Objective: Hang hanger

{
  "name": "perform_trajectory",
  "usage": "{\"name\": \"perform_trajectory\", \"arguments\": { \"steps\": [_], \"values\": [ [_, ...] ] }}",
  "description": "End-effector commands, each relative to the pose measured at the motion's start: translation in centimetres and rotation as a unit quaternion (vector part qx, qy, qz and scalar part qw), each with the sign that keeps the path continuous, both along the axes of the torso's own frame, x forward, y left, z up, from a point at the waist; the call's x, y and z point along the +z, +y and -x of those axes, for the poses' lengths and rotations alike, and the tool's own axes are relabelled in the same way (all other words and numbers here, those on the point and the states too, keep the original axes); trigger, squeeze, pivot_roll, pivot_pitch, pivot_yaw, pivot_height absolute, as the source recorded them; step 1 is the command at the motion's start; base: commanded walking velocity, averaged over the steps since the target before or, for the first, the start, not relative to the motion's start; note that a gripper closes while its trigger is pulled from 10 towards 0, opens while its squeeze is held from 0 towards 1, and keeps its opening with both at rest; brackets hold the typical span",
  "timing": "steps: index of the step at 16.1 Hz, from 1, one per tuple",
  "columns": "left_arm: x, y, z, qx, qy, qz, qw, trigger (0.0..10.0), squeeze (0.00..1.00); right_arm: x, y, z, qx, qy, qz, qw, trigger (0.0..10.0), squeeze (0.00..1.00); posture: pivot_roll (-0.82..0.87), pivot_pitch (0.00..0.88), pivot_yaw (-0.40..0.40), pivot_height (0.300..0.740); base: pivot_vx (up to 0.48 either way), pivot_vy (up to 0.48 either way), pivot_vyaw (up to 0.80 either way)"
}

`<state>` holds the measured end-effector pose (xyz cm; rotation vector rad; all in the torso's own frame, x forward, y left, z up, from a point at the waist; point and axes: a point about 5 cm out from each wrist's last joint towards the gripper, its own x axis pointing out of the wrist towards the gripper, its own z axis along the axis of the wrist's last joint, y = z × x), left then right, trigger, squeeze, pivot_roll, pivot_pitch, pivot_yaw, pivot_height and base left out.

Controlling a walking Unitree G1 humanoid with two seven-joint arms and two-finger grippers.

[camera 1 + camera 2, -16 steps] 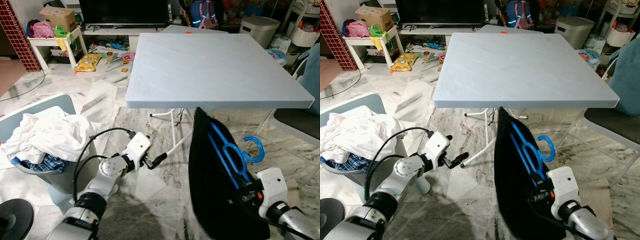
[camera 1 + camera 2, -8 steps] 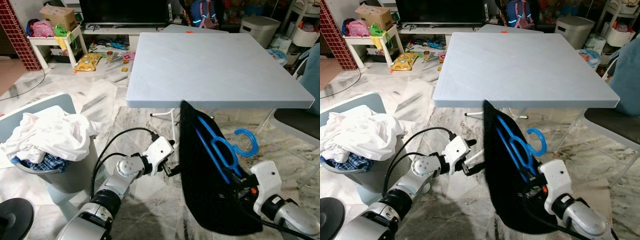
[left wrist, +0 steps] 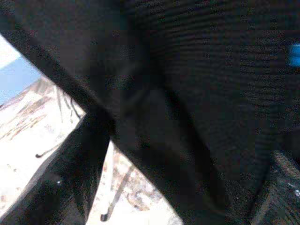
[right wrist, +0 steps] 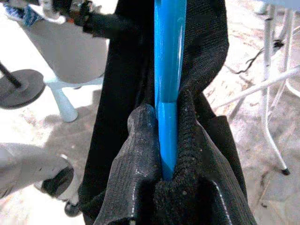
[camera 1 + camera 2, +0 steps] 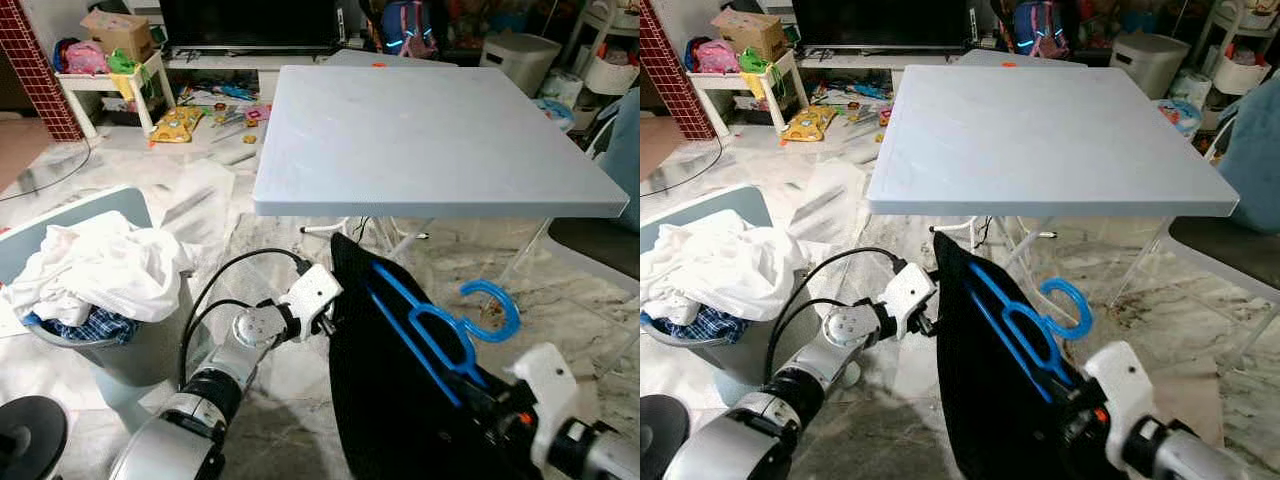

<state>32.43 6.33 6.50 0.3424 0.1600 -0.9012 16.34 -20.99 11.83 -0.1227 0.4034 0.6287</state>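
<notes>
The blue hanger [image 5: 430,330] sits low in the centre-right of the frame, wrapped in a black garment [image 5: 390,410] just in front of the pale bench [image 5: 420,130]; its hook points right. The right gripper [image 5: 495,405], at the lower right, has its jaws pinched on the hanger's bar and the cloth around it — the wrist view shows this closely. The left gripper [image 5: 328,322] reaches the garment's left edge; its jaw state cannot be told. A laundry basket [image 5: 150,340] stands at the left.

Bright even daylight, left wrist view dark
</notes>
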Motion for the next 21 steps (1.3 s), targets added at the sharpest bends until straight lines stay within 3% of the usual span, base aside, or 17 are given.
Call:
{"name": "perform_trajectory", "arguments": {
  "steps": [1,6,8,12,17,21],
  "values": [
    [0.6,0.3,-0.6,0.013,-0.011,-0.001,1.0,0.0,0.0,1.3,0.1,-0.1,0.014,-0.022,-0.004,1.0,10.0,0.0,-0.08,0.0,-0.026,0.74,0.0,0.0,0.0],
    [1.3,1.0,-1.4,0.044,-0.014,0.02,0.999,0.0,0.0,0.6,-2.5,-0.5,-0.018,-0.018,0.098,0.995,10.0,0.0,-0.08,0.0,-0.032,0.74,0.0,0.0,0.0],
    [1.3,1.2,-1.4,0.046,-0.012,0.025,0.999,0.0,0.0,0.2,-2.9,-0.2,-0.002,-0.006,0.126,0.992,10.0,0.0,-0.08,0.0,-0.034,0.74,0.0,0.0,0.0],
    [2.0,2.9,-2.6,0.118,-0.002,0.044,0.992,0.0,0.0,0.6,-4.4,1.0,0.028,0.01,0.16,0.987,10.0,0.0,-0.08,0.0,-0.034,0.74,0.0,0.0,0.0],
    [1.7,3.6,-3.1,0.159,0.025,0.037,0.986,0.0,0.0,2.6,-5.3,3.0,0.07,0.008,0.134,0.988,10.0,0.0,-0.08,0.0,-0.017,0.74,0.0,0.0,0.0],
    [1.3,3.2,-2.8,0.138,0.046,0.025,0.989,0.0,0.0,5.1,-5.6,2.3,0.056,-0.049,0.076,0.994,10.0,0.0,-0.08,0.0,-0.01,0.74,0.0,0.0,0.0]
  ]
}}
